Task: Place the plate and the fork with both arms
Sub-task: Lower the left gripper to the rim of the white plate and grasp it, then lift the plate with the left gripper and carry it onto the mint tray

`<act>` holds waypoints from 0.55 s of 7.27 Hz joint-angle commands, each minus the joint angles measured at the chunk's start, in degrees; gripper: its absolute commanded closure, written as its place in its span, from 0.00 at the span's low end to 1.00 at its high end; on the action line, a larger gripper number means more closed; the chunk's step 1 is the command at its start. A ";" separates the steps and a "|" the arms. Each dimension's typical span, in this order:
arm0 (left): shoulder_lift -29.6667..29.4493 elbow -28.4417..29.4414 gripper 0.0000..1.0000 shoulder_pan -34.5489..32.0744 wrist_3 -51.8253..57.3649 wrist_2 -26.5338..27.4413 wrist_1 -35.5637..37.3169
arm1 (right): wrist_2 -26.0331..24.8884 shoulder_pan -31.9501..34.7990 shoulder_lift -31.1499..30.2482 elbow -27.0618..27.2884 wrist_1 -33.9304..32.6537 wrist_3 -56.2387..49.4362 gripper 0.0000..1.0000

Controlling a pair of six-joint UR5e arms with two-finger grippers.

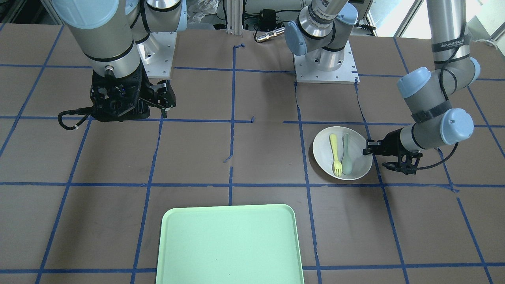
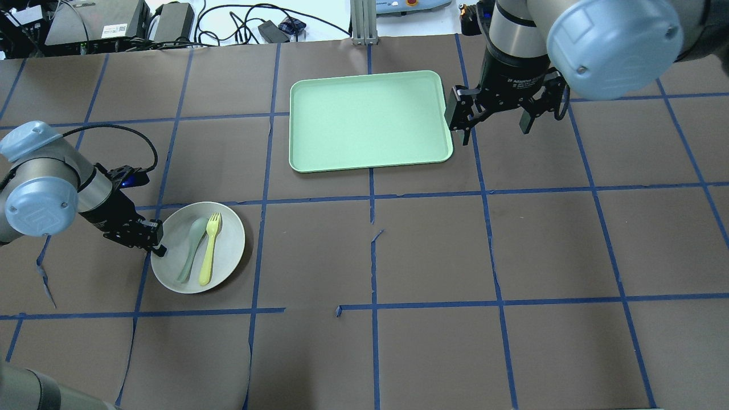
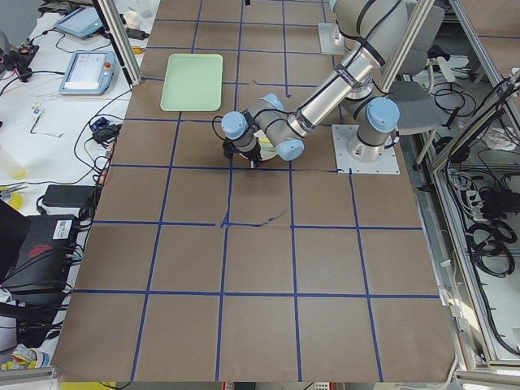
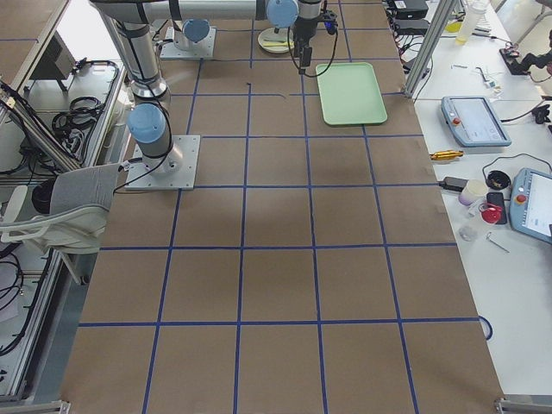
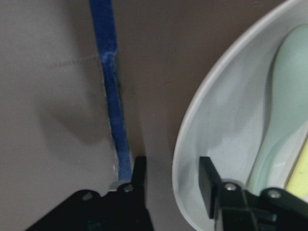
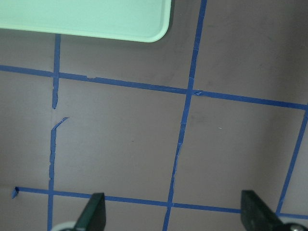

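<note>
Left end effector [image 5: 173, 167]: jaws apart and straddling the plate's [image 2: 230, 236] rim, one finger on the counter [image 2: 512, 256] side and the other inside the dish. Gaps show on both sides of the rim, so it is not yet clamped.

The plate sits flat on the counter directly in front of this end effector. The fork [image 2: 209, 250] lies in the plate beyond the inner finger, with a grey-green spoon [image 2: 191, 250] between finger and fork.

Right end effector [image 2: 492, 121]: fingers wide apart and holding nothing, hanging above the counter just beside the mint tray's [image 2: 370, 119] near corner. Plate and fork are well apart from it.

Progress, judged: early. Nothing is placed and the tray is bare. Left to do are closing on the rim, carrying the plate over, then picking and setting the fork.
</note>
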 commanded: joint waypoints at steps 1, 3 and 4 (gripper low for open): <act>0.83 6.87 1.00 0.02 -1.00 -6.37 -7.48 | -0.04 -0.15 0.00 -0.18 0.02 -0.05 0.00; -0.14 13.92 1.00 -0.25 -6.43 -10.77 -13.51 | 0.05 -0.15 0.00 -0.27 -0.07 -0.14 0.00; -0.40 15.08 1.00 -0.51 -7.93 -15.15 -13.53 | 0.05 -0.15 0.00 -0.27 -0.07 -0.14 0.00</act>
